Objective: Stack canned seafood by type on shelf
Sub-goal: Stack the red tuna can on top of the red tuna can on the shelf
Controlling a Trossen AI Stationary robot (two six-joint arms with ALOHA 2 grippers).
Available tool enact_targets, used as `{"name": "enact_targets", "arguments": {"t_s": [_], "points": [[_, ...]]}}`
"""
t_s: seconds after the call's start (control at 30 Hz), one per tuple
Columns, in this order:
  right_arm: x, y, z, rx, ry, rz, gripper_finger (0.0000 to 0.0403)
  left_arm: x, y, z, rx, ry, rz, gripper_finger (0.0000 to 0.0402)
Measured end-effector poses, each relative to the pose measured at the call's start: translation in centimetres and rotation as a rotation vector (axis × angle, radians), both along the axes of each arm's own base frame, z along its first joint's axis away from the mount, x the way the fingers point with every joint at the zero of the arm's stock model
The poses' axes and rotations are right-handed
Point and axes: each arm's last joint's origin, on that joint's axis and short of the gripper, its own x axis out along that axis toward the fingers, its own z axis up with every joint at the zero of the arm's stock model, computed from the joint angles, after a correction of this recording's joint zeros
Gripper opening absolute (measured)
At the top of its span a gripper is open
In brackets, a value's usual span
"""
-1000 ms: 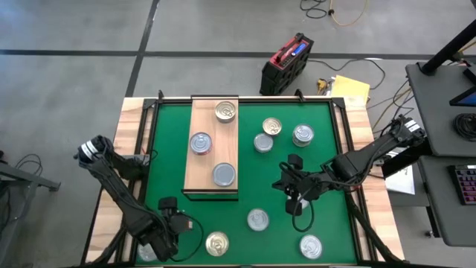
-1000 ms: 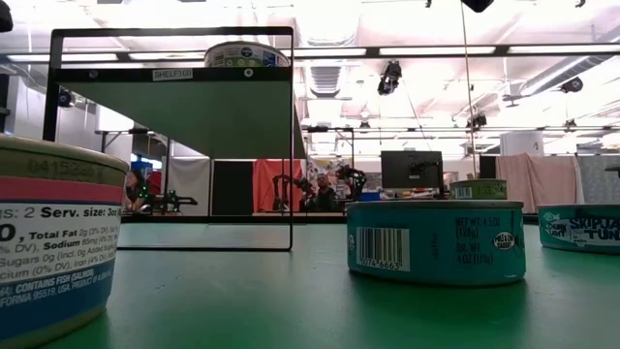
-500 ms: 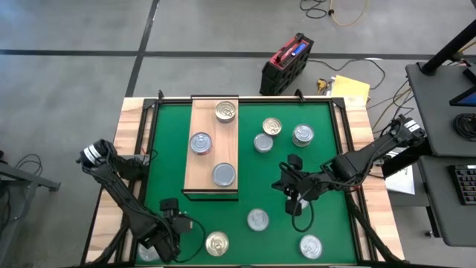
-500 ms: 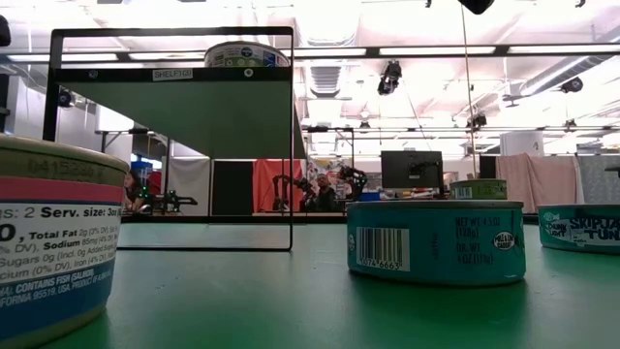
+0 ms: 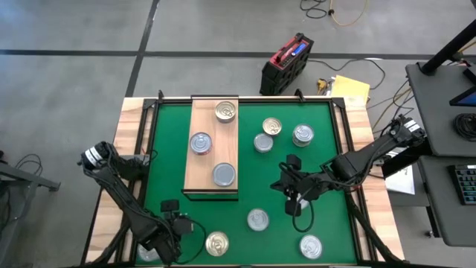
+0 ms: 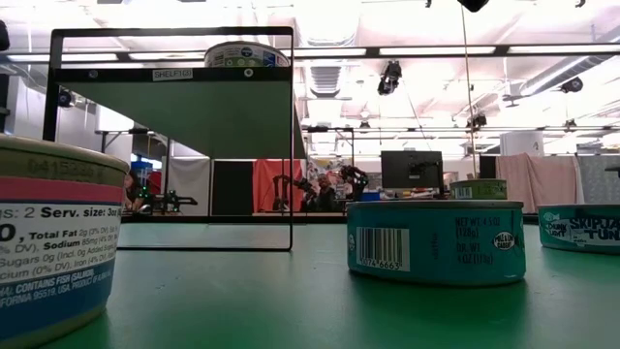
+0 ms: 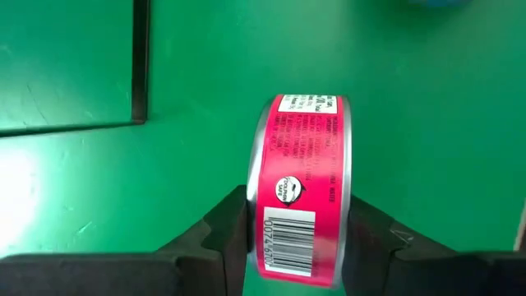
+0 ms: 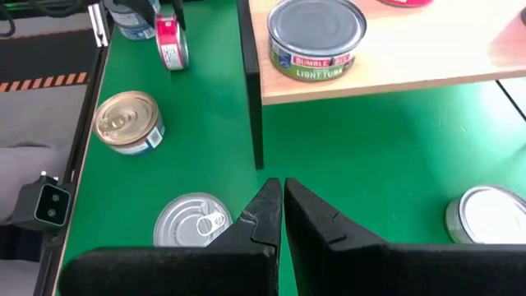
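Note:
A red-labelled can (image 7: 300,189) stands on its rim between the fingers of my left gripper (image 7: 300,247), at the mat's near left corner (image 5: 167,242). The right wrist view shows the same can (image 8: 171,43). The wooden shelf (image 5: 212,160) carries three cans resting on their flat bottoms: a gold-lidded one (image 5: 225,112) and two silver-lidded ones (image 5: 200,142) (image 5: 224,174). More cans sit on the green mat, among them a gold-lidded one (image 5: 217,243) next to my left gripper. My right gripper (image 8: 282,205) hovers shut over the mat's middle right (image 5: 282,184). My left gripper pinches the red can between its two fingers, one finger (image 7: 234,230) on each flat end, near the rim. The fingers come from above and point down. The can stands on edge with its label wall (image 7: 289,238) facing up. I cannot tell whether its lower rim touches the mat.
Three cans (image 5: 271,126) (image 5: 262,142) (image 5: 302,135) cluster right of the shelf. Two more (image 5: 257,219) (image 5: 311,246) lie near the front edge. In the low view a teal can (image 6: 436,242) and a big near can (image 6: 53,242) stand before the shelf's black frame (image 6: 170,233).

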Motion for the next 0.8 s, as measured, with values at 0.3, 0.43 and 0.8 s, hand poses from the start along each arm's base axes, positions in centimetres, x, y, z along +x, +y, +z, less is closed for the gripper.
{"name": "enact_targets", "arguments": {"t_s": [0.3, 0.43, 0.8], "points": [[0.5, 0.6, 0.2, -0.051, -0.094, 0.083, 0.0009, -2.2, -0.3, 6.4, -0.083, -0.32, 0.04, 0.012], [0.4, 1.4, 0.1, -0.086, -0.142, 0.144, 0.0009, -3.0, -0.2, 8.6, -0.14, -0.4, 0.093, 0.012], [-0.1, 4.4, -0.5, -0.294, -0.426, 0.353, 0.0009, -2.5, -0.1, 13.9, -0.055, -0.921, 0.253, 0.012]]}}
